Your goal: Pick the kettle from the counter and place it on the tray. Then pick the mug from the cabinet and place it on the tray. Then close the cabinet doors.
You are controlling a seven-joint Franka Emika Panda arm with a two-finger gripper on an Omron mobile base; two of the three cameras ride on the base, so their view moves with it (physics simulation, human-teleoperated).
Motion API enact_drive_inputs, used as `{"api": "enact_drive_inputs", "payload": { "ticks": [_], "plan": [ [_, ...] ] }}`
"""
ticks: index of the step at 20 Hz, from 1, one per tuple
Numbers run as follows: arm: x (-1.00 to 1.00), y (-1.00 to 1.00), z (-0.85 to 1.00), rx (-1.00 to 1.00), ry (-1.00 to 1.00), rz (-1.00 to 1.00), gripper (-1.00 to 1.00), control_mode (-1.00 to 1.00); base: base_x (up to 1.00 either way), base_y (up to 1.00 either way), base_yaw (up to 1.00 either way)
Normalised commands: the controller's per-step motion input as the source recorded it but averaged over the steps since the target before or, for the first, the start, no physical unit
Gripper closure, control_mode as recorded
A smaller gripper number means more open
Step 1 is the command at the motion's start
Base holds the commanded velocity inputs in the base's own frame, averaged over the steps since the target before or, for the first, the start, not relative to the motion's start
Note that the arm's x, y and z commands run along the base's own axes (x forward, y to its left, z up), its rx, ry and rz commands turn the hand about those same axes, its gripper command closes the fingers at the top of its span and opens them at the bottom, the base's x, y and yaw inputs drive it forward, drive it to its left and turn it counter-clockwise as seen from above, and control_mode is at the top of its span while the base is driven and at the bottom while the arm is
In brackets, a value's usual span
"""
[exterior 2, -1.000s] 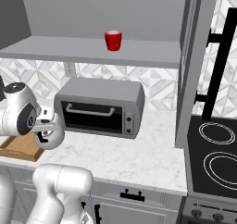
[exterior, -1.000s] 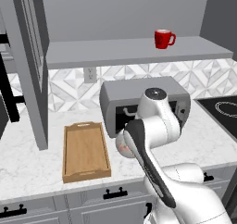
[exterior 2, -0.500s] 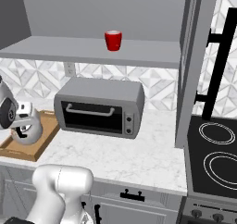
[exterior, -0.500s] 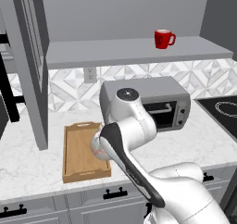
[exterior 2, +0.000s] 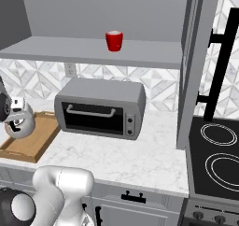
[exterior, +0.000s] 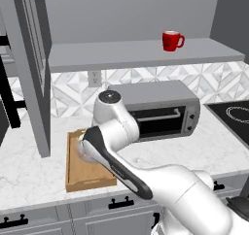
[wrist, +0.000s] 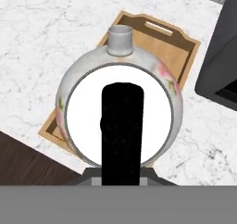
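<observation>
- Gripper (exterior 2: 15,109) is pinched on the kettle (wrist: 119,112) by its black arched handle (wrist: 121,133); kettle hangs above the tray (wrist: 178,52), not yet set down.
- In the right base view the kettle (exterior 2: 19,122) sits over the tray's (exterior 2: 39,143) far-left end, close to the raised side.
- Risk: the hand view shows the body overlapping the tray's near rim and corner, so a straight drop could land it on the rim and tip it onto the counter (wrist: 51,28).
- Risk: round body on a thin arched handle can swing; releasing mid-swing may leave it rocking or sliding.
- Risk: spout (wrist: 120,39) points along the tray; any twist could knock it on the side wall.
- Toaster oven (exterior 2: 100,109) is just beside the tray, so there's little room for sideways correction.
- Materials: kettle is glossy silver-white with a faint floral print, smooth and round; tray is matte light wood, rectangular, cut-out end handles; counter is white marble-look with grey veins.
- Mug (exterior: 171,40) is red, on the cabinet shelf (exterior: 146,54), doors open; untouched.
</observation>
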Motion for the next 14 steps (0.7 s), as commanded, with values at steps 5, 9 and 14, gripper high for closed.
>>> {"api": "enact_drive_inputs", "payload": {
  "ticks": [5, 9, 14],
  "plan": [
    [0.47, 0.30, -0.01, 0.00, 0.00, -0.01, 1.00, -1.00, 0.00, 0.00, 0.00],
    [0.44, 0.25, -0.08, 0.00, 0.00, 0.00, 1.00, -1.00, 0.00, 0.00, 0.00],
    [0.39, 0.17, -0.05, 0.00, 0.00, -0.04, 1.00, -1.00, 0.00, 0.00, 0.00]
  ]
}}
